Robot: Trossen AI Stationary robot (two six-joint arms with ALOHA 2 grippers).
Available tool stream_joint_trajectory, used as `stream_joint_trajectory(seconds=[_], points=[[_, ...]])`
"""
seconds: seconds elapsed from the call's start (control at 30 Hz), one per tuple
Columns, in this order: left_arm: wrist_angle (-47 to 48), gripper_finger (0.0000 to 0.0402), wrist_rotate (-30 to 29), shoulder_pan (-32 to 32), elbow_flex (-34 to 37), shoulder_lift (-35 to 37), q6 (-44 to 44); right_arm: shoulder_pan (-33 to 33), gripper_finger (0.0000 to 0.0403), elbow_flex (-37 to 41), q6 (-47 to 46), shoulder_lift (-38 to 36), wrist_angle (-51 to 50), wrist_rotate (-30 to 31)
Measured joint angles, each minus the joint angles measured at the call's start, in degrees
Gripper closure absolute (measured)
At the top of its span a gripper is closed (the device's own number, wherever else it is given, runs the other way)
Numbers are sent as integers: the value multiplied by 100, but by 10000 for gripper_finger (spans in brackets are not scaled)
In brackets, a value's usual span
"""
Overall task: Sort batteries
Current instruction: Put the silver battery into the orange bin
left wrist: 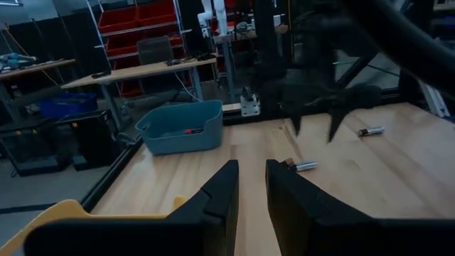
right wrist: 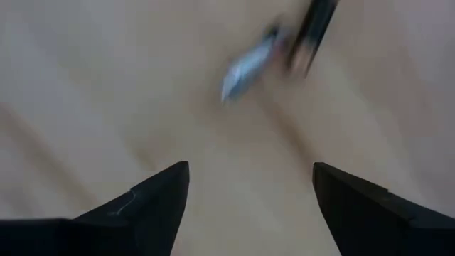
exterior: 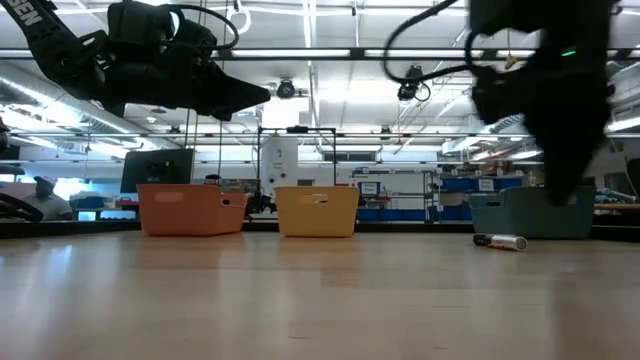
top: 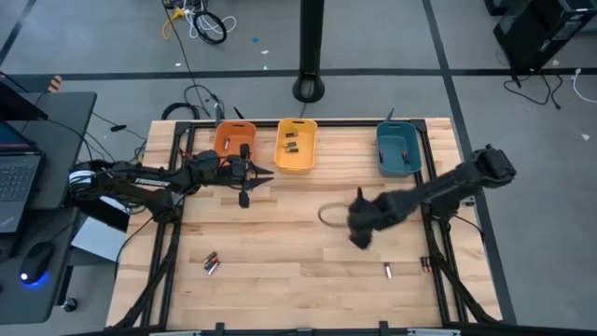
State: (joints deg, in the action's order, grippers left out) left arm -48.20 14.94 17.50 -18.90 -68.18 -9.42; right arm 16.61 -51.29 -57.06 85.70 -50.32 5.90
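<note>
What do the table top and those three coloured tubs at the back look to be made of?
The table top looks like pale wood in glued strips, with grain lines and a soft sheen. The orange tub, yellow tub and teal tub look like moulded plastic: even colour, smooth walls, rounded corners. The finish seems matte, though that is hard to judge.

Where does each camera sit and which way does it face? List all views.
High: overhead, straight down on the table; both arms, left claw, right claw.
Low: table height, facing the bins; arms overhead.
Left wrist: on left arm, facing teal bin; own fingers show.
Right wrist: looking down at a battery; its open claw frames it.
Shared: teal bin, in high and left wrist.
</note>
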Motion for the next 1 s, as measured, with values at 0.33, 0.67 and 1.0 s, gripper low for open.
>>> stream_joint_trajectory(seconds=[0.33,0.67,1.0], points=[[92,324,9,-120,-4,-2,113,-522,148,2,-539,601,907,220],[282,324,6,-231,-4,-2,126,-63,190,-15,-1350,1223,1099,668],[226,324,-51,-306,-4,-4,612,284,362,9,-905,1267,1424,1254]])
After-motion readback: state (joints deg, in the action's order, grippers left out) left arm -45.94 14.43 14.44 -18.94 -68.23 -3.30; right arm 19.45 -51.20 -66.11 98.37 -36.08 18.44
